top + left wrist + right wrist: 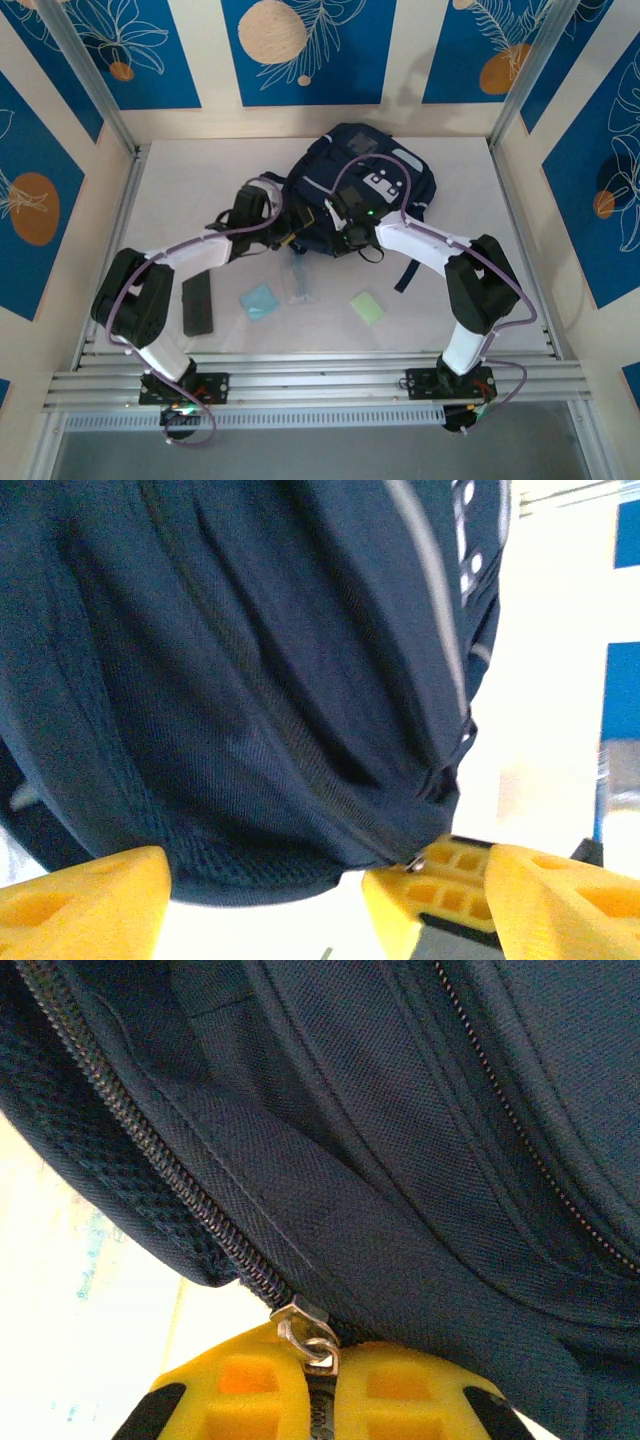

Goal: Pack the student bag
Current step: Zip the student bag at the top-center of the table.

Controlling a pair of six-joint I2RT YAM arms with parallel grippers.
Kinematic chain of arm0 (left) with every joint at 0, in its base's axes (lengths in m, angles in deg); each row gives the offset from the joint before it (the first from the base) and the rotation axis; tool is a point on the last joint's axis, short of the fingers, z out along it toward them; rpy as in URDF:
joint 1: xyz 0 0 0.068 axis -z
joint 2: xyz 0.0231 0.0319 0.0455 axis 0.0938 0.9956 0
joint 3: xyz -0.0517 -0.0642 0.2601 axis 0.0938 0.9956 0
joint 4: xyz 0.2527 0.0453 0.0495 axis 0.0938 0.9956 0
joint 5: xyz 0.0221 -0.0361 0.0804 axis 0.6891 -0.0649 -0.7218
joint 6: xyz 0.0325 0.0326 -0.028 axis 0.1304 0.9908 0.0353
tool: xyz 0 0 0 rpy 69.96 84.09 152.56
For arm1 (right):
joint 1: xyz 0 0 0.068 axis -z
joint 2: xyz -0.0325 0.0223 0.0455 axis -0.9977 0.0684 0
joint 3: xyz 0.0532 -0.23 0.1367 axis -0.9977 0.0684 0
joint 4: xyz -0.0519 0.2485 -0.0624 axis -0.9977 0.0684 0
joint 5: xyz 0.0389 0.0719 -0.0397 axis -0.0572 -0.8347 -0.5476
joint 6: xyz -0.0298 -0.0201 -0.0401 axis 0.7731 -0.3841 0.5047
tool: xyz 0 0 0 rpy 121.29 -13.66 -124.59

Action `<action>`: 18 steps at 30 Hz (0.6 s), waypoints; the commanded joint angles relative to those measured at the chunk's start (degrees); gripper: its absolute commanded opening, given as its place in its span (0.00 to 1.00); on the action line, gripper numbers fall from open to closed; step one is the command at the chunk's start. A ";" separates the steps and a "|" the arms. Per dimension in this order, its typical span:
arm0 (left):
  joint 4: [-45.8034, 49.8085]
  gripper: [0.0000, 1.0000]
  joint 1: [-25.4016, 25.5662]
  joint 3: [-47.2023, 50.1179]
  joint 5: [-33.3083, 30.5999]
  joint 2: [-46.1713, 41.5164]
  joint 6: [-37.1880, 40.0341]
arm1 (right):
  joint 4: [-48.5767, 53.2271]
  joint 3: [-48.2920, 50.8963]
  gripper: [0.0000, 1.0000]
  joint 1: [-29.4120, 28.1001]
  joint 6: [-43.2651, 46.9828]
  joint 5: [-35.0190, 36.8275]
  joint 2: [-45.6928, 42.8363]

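Both arms bent, elbows outward, wrists meeting at near side of student bag. Left gripper: fingers wide apart, bag's lower edge between them. Right gripper: fingers together, clamped on zipper pull. Marks on bag's pale patch too small to read. Bag lies at far middle of white worktop. Black case, blue pad and green pad lie toward near edge. Blue leaf-patterned wall panels surround worktop.
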 commanded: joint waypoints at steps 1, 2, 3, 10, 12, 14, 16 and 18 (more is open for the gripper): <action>-7.80 0.81 2.11 2.61 -2.98 1.86 -7.15 | -3.46 -1.08 0.00 -0.57 -1.49 -4.96 -1.16; -9.17 0.80 2.39 2.68 -3.46 2.78 -7.73 | -3.81 -0.56 0.00 -0.58 -1.79 -5.46 -1.63; -9.54 0.78 2.64 2.33 -4.33 3.56 -7.78 | -4.10 0.05 0.00 -0.58 -2.13 -5.81 -2.10; -8.71 0.67 3.28 -1.35 -7.62 8.18 -6.21 | -4.72 3.44 0.00 -0.66 -3.29 -6.31 -4.75; -9.60 0.65 3.34 -1.44 -6.82 9.12 -7.02 | -4.45 4.29 0.00 -0.50 -3.54 -6.02 -5.05; -8.06 0.68 3.37 -1.28 -8.47 9.15 -6.47 | -4.50 5.00 0.00 -0.51 -3.23 -6.28 -5.30; -6.39 0.77 3.37 -1.53 -11.14 9.40 -4.74 | -4.73 5.62 0.00 -0.60 -2.61 -6.31 -5.39; -4.83 0.78 3.28 -3.36 -11.76 11.16 -2.91 | -4.58 6.18 0.00 -0.61 -1.98 -6.40 -5.26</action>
